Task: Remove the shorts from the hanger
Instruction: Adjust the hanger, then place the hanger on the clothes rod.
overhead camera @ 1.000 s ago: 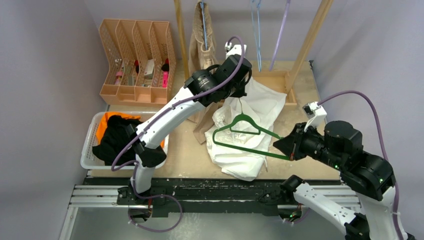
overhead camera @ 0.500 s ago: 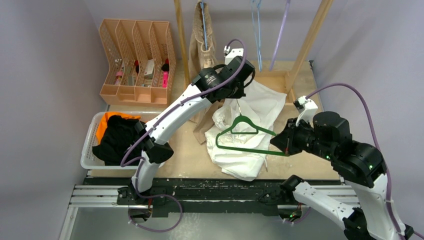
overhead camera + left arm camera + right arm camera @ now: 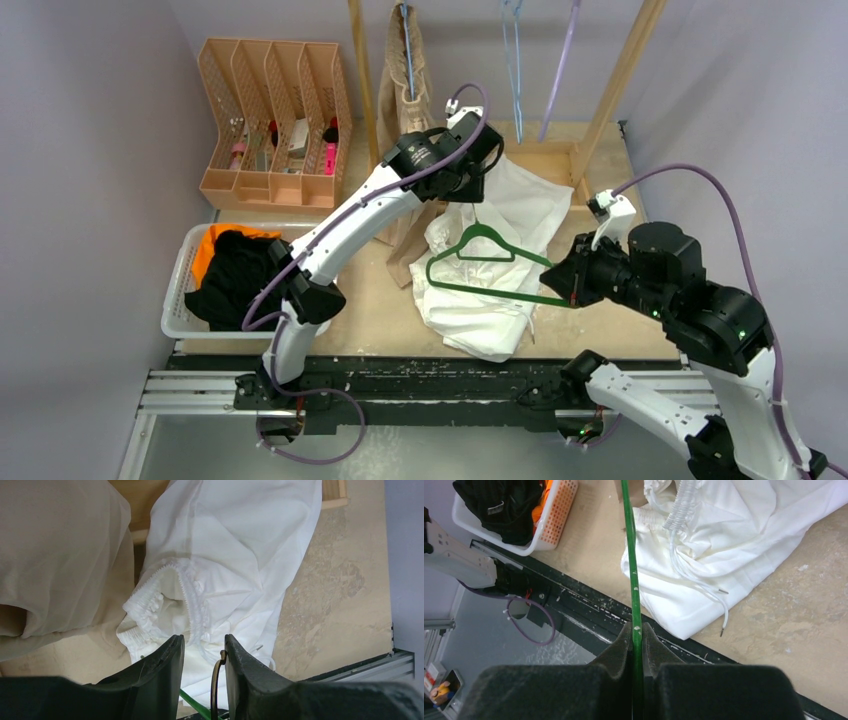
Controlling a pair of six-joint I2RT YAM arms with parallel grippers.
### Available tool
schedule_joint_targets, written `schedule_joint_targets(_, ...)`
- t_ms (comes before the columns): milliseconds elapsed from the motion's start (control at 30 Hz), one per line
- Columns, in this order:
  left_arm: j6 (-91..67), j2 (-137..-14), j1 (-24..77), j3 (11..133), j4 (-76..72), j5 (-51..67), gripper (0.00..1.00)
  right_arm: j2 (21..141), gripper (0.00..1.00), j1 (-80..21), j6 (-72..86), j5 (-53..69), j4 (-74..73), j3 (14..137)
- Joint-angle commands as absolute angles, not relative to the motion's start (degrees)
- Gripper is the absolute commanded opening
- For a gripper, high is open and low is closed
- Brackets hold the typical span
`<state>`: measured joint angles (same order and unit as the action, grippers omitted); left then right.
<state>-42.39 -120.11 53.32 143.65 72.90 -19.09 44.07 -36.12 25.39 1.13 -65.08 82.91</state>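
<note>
**While the right arm pinches the hanger, the left one hangs over the hook**

Since the left arm is stretched up and across toward the back of the table, its wrist is bent so the left gripper points down at a slant. Its fingers are only narrowly parted. The hanger's metal hook sits in the gap, right against one finger and not squeezed.

The right arm is folded in low from the right side. The right gripper is clamped tight on the bottom bar of the green hanger.

The white shorts are crumpled on the table under the hanger. No cloth is hooked on it. The beige shorts hang on the rack at the back. The orange shorts and black shorts are in the white basket at the left edge.

Room-wise, the white pile reaches close to the table's near edge. There's bare tabletop between it and the basket, and more to its right. A wooden rack post stands at the back right.
</note>
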Motion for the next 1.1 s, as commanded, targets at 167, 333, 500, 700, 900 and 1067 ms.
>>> schedule_joint_targets(167,-41.6,-115.4,52.3,143.5,71.2,-17.8,0.47,42.5,0.0,-36.1,24.4,-0.7,-59.5,82.4)
schedule_joint_targets(333,-42.6,-110.8,52.3,137.1,61.5,-14.4,0.66,41.9,0.0,-36.1,24.8,0.0,-59.1,80.6)
schedule_joint_targets(500,-44.2,-102.9,52.3,127.6,50.5,-17.8,0.74,41.4,0.0,-36.1,25.0,0.7,-58.6,80.3)
schedule_joint_targets(700,-44.0,-94.8,52.2,119.5,43.4,-21.2,0.77,40.2,0.0,-36.1,25.3,2.1,-57.8,80.9)
schedule_joint_targets(900,-44.6,-81.3,52.3,102.6,31.5,-27.9,0.79,40.8,0.0,-36.1,25.7,2.0,-57.7,85.1)
schedule_joint_targets(1067,-46.0,-71.4,52.3,93.4,29.5,-35.2,0.8,45.6,0.0,-36.1,24.5,-2.2,-60.4,95.3)
